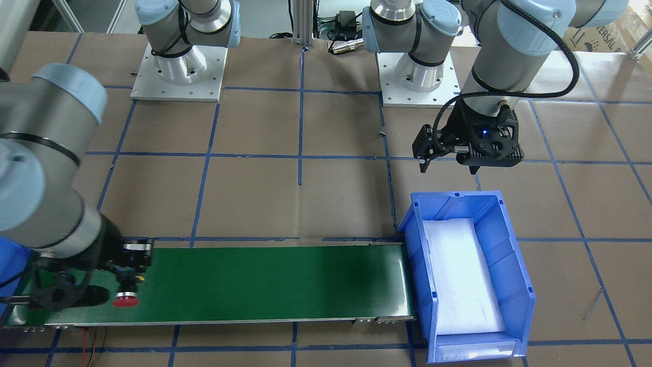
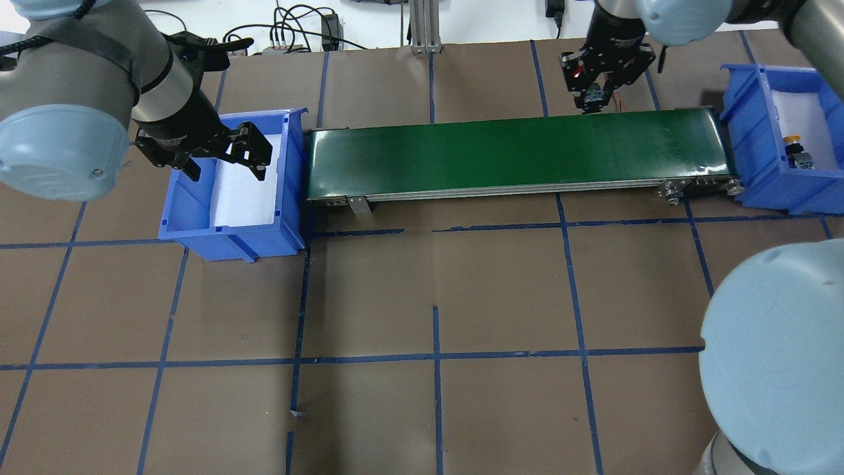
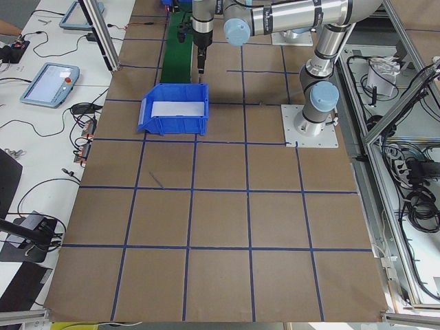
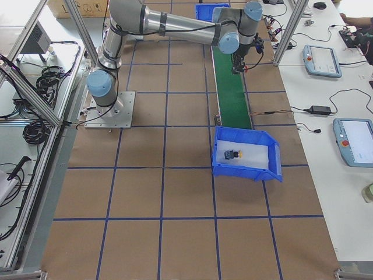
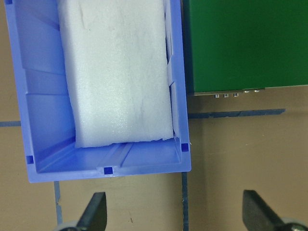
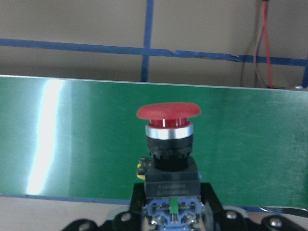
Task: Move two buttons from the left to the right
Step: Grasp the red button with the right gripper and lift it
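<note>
My right gripper [image 2: 592, 92] is shut on the red button [image 6: 168, 111], gripping its grey-black body with the red cap pointing away from the gripper. It holds the button over the right end of the green conveyor belt [image 2: 514, 152]; the red cap also shows in the front-facing view [image 1: 126, 300]. The yellow button [image 2: 794, 148] lies on the white foam in the right blue bin [image 2: 745, 132], and also shows in the exterior right view [image 4: 233, 154]. My left gripper [image 2: 224, 158] is open and empty above the left blue bin [image 2: 227, 231], which holds only white foam [image 5: 120, 72].
The belt runs between the two bins, touching each. The two arm bases [image 1: 178, 71] stand on white plates behind the belt. Brown paper with blue tape lines [image 2: 435, 356] covers the table. A red wire [image 6: 264, 43] runs beyond the belt's far edge.
</note>
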You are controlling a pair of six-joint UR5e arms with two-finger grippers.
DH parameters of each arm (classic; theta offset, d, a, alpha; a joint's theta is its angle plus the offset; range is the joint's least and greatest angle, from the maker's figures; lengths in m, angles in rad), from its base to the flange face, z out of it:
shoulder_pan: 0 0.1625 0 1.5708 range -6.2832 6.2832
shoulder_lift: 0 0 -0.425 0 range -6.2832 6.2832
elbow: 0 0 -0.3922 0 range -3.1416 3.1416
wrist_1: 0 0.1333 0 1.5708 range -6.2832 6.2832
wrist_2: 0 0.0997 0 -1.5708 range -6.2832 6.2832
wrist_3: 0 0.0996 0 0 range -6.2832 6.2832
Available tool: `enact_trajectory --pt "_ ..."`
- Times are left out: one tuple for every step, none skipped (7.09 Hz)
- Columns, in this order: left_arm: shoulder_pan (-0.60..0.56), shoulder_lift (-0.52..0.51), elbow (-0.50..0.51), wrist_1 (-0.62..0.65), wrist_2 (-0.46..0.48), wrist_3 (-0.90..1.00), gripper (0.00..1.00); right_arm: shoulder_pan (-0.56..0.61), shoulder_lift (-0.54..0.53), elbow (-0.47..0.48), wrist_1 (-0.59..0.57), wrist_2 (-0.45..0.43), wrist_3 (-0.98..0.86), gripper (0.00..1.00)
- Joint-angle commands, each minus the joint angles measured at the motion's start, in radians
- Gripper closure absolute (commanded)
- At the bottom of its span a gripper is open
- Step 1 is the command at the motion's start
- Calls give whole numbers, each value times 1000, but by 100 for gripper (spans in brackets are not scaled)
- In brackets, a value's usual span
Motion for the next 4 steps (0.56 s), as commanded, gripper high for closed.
enact_trajectory --pt "0 -1 -1 0 0 0 0 -198 -19 -2 37 -30 -182 93" --pt "0 -1 -2 0 0 1 0 -264 -18 -7 37 -32 -211 93" --pt "0 -1 -2 0 0 1 0 -323 -5 -15 20 -35 -248 93" --pt "0 -1 -2 0 0 1 0 -367 17 -30 3 -35 -300 93"
